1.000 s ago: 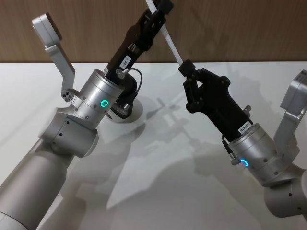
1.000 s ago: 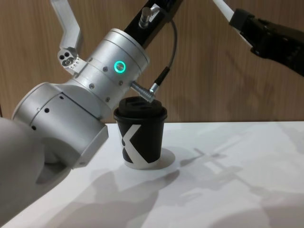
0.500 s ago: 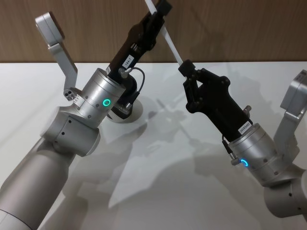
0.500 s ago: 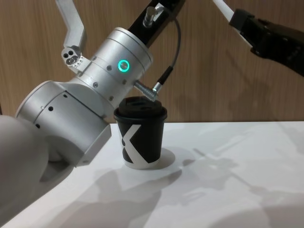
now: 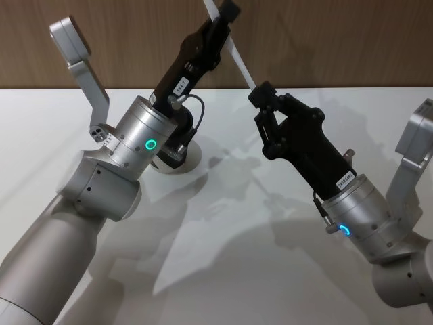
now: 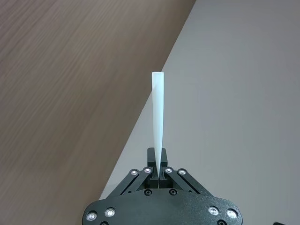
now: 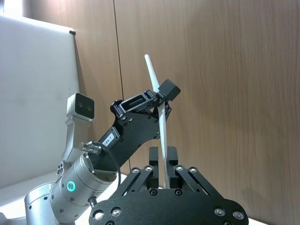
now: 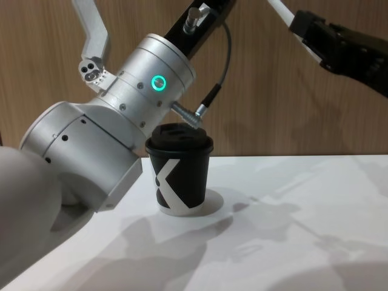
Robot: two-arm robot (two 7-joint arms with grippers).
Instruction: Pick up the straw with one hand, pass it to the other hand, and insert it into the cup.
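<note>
Chest view: cup, table, wooden wall

Lab bench; white table, wood panelling

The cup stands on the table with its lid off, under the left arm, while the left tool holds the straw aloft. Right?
No: the chest view shows the lid on. The cup stands on the table under the left arm, while the left tool holds the straw aloft.
</note>
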